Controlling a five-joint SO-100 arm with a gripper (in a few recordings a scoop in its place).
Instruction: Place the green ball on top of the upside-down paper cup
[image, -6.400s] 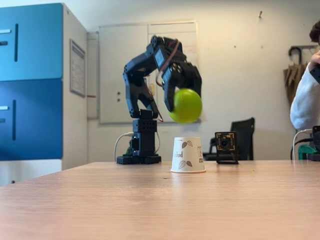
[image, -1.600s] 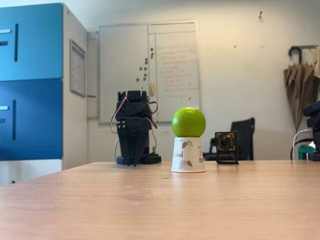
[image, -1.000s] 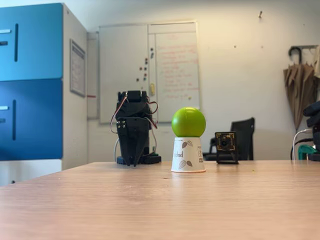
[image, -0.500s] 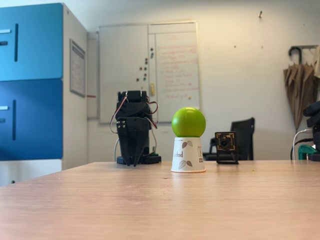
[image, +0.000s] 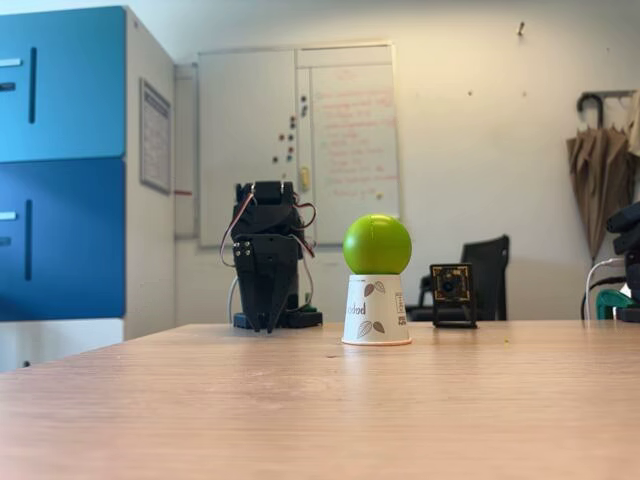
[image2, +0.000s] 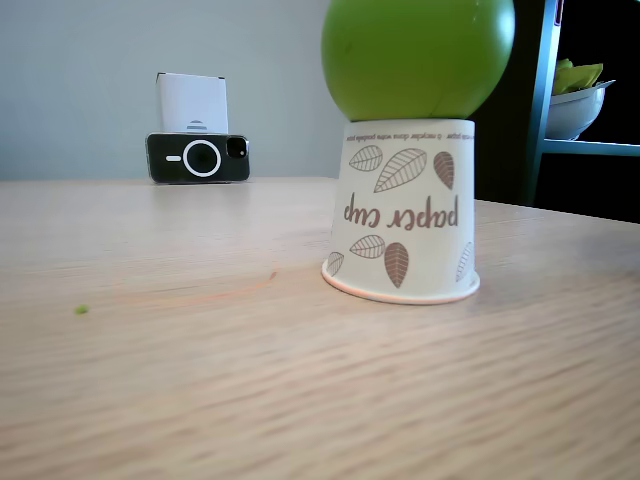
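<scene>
— Lime-green, was it? Where did the green ball (image: 377, 244) sit?

— It rested on the flat upturned base of the upside-down paper cup (image: 376, 310), in both fixed views. The cup stood wide rim down on the wooden table (image: 320, 410). In a fixed view the ball (image2: 418, 58) filled the top edge and the cup (image2: 402, 225) showed leaf prints and lettering upside down.

— And the gripper?

— The gripper (image: 268, 322) hung folded at the arm's base, left of the cup and behind it, fingers pointing down toward the table, well apart from the ball. The jaws looked drawn close together with nothing between them.

— Anything else?

— A small camera (image: 452, 294) stood just right of the cup; a phone (image2: 198, 157) leaned up at the table's far side.
</scene>
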